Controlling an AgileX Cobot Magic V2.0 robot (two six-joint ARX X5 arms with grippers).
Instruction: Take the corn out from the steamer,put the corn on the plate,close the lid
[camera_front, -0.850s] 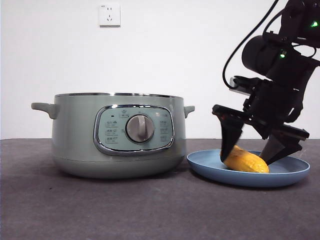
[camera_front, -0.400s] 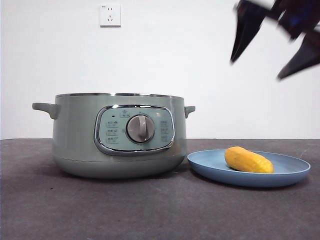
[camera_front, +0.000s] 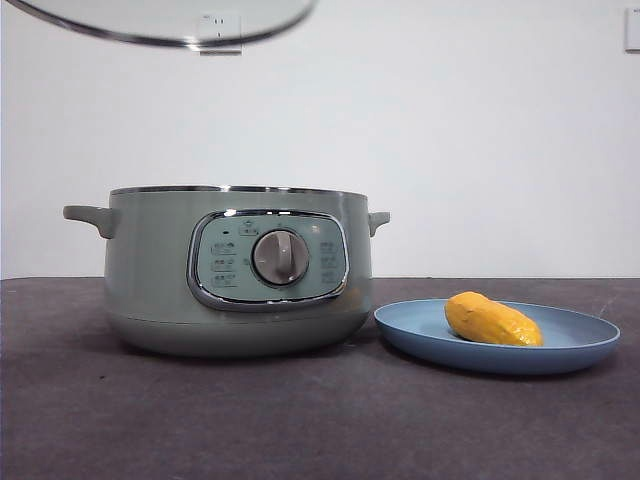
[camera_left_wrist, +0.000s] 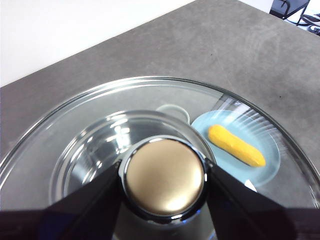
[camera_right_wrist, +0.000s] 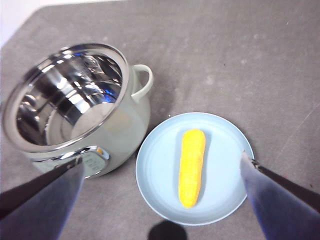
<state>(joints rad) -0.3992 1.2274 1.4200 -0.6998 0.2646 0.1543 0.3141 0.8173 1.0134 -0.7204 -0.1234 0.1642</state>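
lid (camera_left_wrist: 165, 182) now in left pincer (camera_left_wrist: 164, 186)

The left claw (camera_left_wrist: 162, 210) shows as two flat black jaws, broad and wedge-shaped, each narrowing toward its tip, with a faint blue sheen on the matte surface near the base at about 8 o'clock. The right claw (camera_right_wrist: 160, 200) has two like jaws, dark and blurred, tinged bluish-purple, each a tapered slab with a straight inner edge. No cables, screws or markings can be made out on either.
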